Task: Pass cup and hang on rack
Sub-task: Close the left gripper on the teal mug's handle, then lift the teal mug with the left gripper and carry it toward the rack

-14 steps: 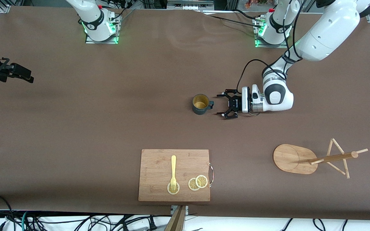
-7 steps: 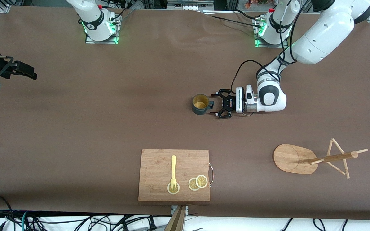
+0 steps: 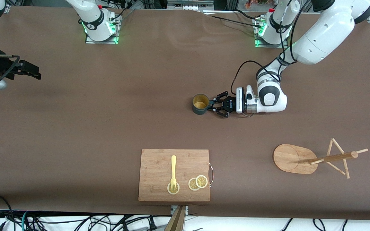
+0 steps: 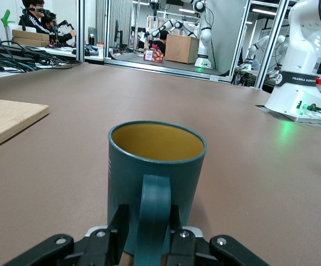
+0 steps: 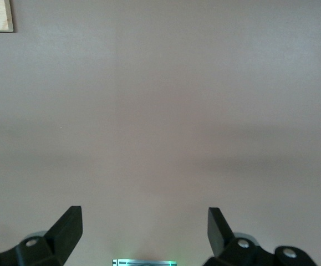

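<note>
On arm base (image 4: 297, 83) (white): "FRANKA ROBOTICS".

The cup (image 3: 200, 104) is dark blue-green outside and yellow-brown inside. The table (image 3: 108, 122) is plain brown. The rack (image 3: 295, 158) and the cutting board (image 3: 159, 166) are light wood colour. The fork (image 3: 173, 171) and lemon slices (image 3: 198, 182) are pale yellow. Both arms are white, with the black left gripper (image 3: 211, 106) and right gripper (image 3: 27, 70)
</note>
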